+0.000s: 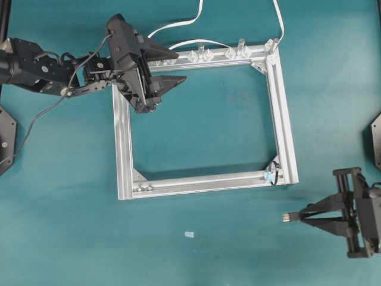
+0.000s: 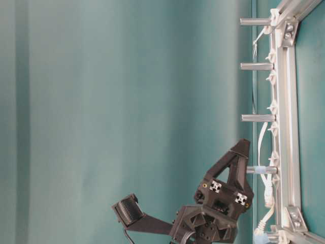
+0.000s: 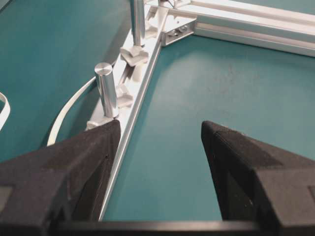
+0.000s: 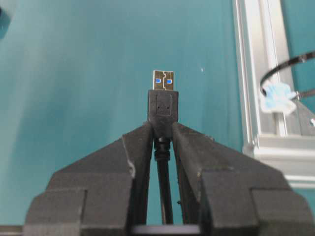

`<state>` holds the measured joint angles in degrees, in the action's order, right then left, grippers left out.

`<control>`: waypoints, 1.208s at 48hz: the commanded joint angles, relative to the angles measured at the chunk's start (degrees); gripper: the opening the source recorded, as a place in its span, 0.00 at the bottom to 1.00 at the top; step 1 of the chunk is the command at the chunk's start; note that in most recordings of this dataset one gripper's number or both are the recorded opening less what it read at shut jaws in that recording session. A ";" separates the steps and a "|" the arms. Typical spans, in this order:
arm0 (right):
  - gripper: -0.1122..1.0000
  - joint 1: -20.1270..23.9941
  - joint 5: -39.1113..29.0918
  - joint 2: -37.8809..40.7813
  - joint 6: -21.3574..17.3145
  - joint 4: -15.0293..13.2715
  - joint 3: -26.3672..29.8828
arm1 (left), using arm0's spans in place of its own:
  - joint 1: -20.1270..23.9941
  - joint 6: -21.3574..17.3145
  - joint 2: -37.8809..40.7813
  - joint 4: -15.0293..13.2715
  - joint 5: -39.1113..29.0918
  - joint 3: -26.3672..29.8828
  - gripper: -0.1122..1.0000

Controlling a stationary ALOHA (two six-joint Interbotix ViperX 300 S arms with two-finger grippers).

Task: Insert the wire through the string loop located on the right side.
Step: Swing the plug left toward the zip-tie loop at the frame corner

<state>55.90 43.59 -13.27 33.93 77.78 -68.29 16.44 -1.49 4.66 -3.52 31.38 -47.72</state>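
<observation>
Pinching the wire (image 4: 162, 110) just behind its dark plug, the right gripper (image 1: 303, 218) hovers over the teal table (image 1: 208, 256) at the near right, silvery tip pointing left. The string loop (image 1: 273, 171) sits on the near right corner of the aluminium frame (image 1: 122, 143), close to the plug but apart from it. At the far left corner, the left gripper (image 1: 172, 70) hangs with jaws spread wide, grasping nothing, beside upright metal posts (image 3: 107, 88) and white cables (image 1: 178, 25).

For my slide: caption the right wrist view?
Right end effector grips the wire plug, string loop ahead right.
</observation>
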 commanded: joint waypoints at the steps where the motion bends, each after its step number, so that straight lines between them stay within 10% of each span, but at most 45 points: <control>1: 0.28 1.32 0.35 -2.37 1.85 2.11 0.00 | 0.00 0.18 -1.58 0.09 0.26 1.14 0.72; 58: 0.28 1.93 2.64 -8.17 6.06 3.69 -5.01 | -0.09 0.18 -1.58 0.09 0.35 1.67 0.72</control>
<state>57.57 45.18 -20.74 39.90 81.56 -73.30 16.44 -1.41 4.57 -3.52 31.38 -47.20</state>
